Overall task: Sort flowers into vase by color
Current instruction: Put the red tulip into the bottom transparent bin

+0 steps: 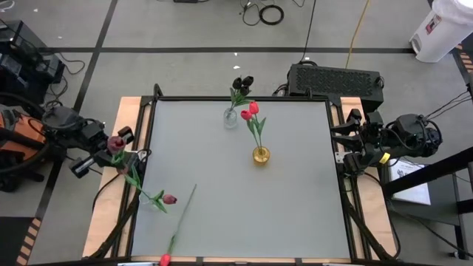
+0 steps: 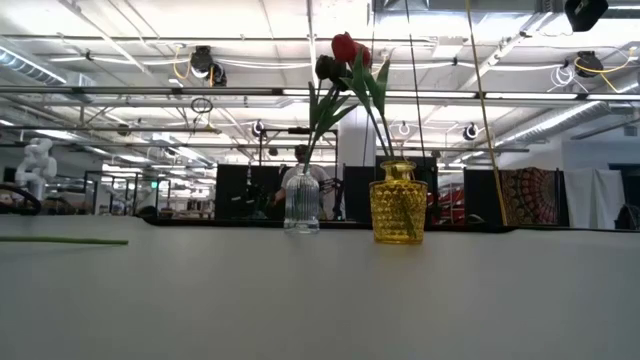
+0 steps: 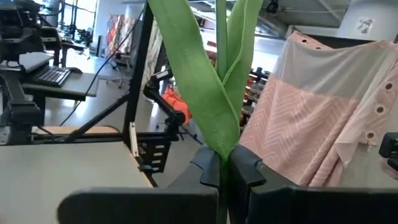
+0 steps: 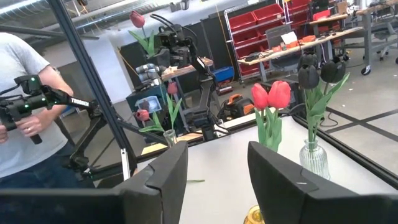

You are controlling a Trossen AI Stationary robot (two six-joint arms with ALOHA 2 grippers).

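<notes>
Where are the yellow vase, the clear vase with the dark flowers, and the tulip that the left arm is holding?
yellow vase [image 2: 398, 208]: low view, on its textured glass body.
clear vase [image 2: 301, 203]: low view, on its ribbed glass body.
held tulip [image 1: 116, 142]: high view, on its maroon head, by the left gripper [image 1: 127, 155] at the table's left edge.

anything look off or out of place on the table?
One red tulip lies flat near the table's front-left edge, its head over the rim. A maroon tulip lies nearby. The left gripper pinches another stem. Both vases, clear and yellow, stand upright.
</notes>
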